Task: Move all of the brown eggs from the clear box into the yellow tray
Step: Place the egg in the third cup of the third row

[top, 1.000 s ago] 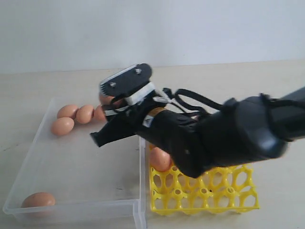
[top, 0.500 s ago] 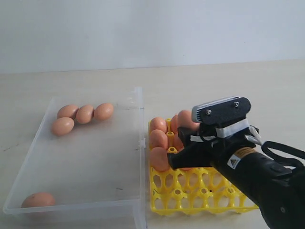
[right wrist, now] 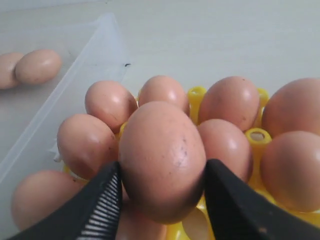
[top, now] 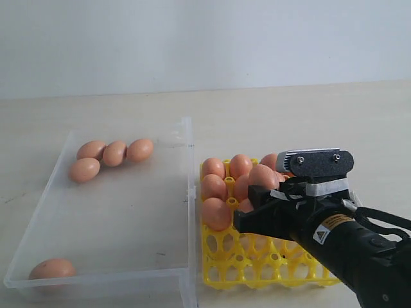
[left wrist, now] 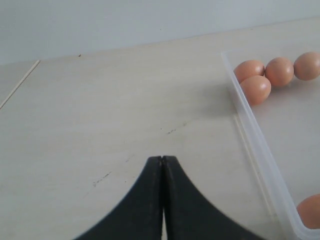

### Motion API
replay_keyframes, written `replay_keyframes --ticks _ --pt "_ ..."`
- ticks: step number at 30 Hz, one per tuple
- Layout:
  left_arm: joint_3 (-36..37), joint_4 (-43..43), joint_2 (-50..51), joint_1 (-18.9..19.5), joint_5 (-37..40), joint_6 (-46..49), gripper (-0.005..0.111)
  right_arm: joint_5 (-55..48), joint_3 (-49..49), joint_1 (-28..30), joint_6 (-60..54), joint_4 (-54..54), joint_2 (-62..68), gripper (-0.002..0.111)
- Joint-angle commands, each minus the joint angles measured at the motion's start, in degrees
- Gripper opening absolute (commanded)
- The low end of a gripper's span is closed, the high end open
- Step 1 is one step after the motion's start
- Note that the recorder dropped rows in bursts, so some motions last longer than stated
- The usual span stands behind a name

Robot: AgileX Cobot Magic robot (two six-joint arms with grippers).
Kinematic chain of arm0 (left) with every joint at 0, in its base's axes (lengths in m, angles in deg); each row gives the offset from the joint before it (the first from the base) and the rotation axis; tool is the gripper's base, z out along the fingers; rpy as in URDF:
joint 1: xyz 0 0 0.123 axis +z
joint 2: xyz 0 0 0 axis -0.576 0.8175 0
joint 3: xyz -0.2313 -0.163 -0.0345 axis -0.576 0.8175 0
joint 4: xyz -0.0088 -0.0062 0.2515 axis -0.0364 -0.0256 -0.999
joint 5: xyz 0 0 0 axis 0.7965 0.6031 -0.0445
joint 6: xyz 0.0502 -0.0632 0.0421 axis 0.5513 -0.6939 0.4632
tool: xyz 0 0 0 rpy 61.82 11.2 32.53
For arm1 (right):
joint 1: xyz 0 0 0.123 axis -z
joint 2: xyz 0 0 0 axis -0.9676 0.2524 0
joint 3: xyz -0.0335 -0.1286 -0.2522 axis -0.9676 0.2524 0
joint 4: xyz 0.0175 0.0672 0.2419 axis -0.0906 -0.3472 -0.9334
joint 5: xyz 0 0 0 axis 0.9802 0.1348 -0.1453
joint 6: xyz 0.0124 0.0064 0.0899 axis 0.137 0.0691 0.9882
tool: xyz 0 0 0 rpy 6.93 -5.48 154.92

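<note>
Black arm (top: 369, 266): dark two-screw block (top: 314, 163), white band (top: 324, 187), warning sticker (top: 325, 233), black cable (top: 385, 220); right end effector (right wrist: 162, 200) black, ribbed inside.

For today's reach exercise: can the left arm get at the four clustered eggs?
Probably yes: only bare table and the clear box wall lie between the shut left gripper and those eggs.

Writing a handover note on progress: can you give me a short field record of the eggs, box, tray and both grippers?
held egg: smooth brown egg in right gripper, above bright yellow plastic egg tray
box: shallow transparent plastic box, five brown eggs inside
tray: several eggs seated
left gripper: shut, empty, outside the box
</note>
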Motion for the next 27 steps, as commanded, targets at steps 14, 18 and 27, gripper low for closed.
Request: replay_keyframes --ticks 14,18,27 --pt "-0.2 0.1 -0.3 -0.3 -0.5 -0.3 0.0 3.3 5.2 0.2 1.8 2.9 -1.0 0.003" --pt "-0.2 0.1 -0.3 -0.3 -0.5 -0.3 0.0 3.3 5.2 0.2 1.8 2.8 -1.0 0.021" --pt "-0.2 0.1 -0.3 -0.3 -0.5 -0.3 0.0 3.3 5.6 0.2 -2.8 -0.1 -3.9 0.068"
